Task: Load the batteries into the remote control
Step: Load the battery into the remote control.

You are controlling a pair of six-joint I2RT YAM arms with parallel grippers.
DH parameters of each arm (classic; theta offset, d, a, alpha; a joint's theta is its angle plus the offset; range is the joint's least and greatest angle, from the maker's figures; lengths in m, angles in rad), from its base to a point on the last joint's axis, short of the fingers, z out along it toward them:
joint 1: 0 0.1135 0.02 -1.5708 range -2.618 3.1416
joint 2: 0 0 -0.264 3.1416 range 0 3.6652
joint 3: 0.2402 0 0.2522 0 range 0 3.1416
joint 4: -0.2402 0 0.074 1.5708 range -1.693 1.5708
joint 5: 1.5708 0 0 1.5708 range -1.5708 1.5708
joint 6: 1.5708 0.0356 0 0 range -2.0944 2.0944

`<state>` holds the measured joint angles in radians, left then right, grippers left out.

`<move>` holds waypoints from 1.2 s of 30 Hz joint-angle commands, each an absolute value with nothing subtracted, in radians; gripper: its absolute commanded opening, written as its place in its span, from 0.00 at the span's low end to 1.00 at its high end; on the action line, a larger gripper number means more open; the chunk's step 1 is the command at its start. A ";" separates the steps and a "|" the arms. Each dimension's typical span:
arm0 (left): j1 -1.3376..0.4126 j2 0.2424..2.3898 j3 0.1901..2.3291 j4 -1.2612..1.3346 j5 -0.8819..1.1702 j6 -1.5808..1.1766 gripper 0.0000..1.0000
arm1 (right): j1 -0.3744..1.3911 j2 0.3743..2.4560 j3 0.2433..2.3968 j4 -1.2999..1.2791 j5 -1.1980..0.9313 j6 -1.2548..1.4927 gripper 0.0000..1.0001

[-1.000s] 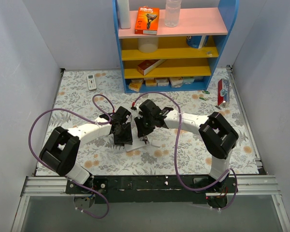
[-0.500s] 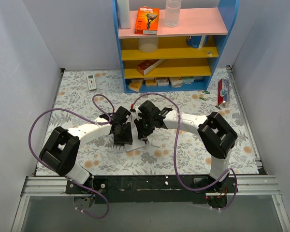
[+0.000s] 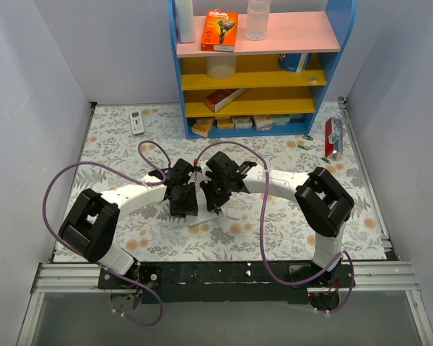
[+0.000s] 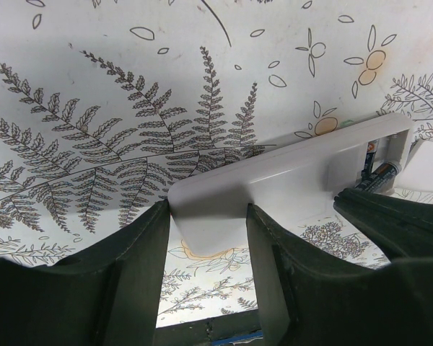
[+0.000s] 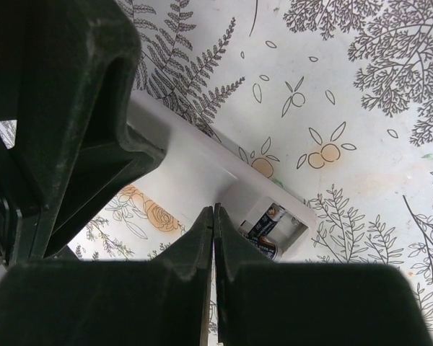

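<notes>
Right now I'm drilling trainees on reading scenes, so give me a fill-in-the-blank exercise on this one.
1. The left gripper clamps the white ____ by one end.
2. The right gripper has its jaws ____.
3. The batteries lie in the held item's open ____.
Missing: remote control; shut; compartment.

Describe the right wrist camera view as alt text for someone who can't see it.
The right gripper, jaws shut, points at a white remote control whose open compartment holds a battery, on a floral tablecloth.
</notes>
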<state>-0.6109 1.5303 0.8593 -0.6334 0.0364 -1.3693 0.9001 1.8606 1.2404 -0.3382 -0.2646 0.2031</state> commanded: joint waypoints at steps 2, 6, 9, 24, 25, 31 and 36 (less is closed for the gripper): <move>-0.632 1.582 0.816 -0.638 -0.048 -1.361 0.43 | 0.907 1.839 1.250 -0.364 -0.273 0.167 0.06; -0.632 1.582 0.818 -0.640 -0.048 -1.362 0.43 | 0.907 1.829 1.240 -0.370 -0.267 0.156 0.06; -0.632 1.582 0.816 -0.640 -0.048 -1.364 0.43 | 0.907 1.818 1.238 -0.368 -0.270 0.147 0.06; -0.630 1.578 0.815 -0.641 -0.048 -1.367 0.43 | 0.908 1.798 1.262 -0.451 -0.216 0.173 0.06; -0.632 1.578 0.813 -0.640 -0.045 -1.365 0.43 | 0.910 1.792 1.261 -0.448 -0.215 0.176 0.06; -0.630 1.577 0.813 -0.640 -0.044 -1.367 0.43 | 0.908 1.784 1.250 -0.457 -0.196 0.181 0.06; -0.630 1.577 0.813 -0.638 -0.041 -1.367 0.43 | 0.908 1.773 1.249 -0.449 -0.181 0.178 0.06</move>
<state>-0.6117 1.5299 0.8593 -0.6331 0.0349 -1.3697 0.9100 1.8256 1.2400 -0.4461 -0.2035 0.1799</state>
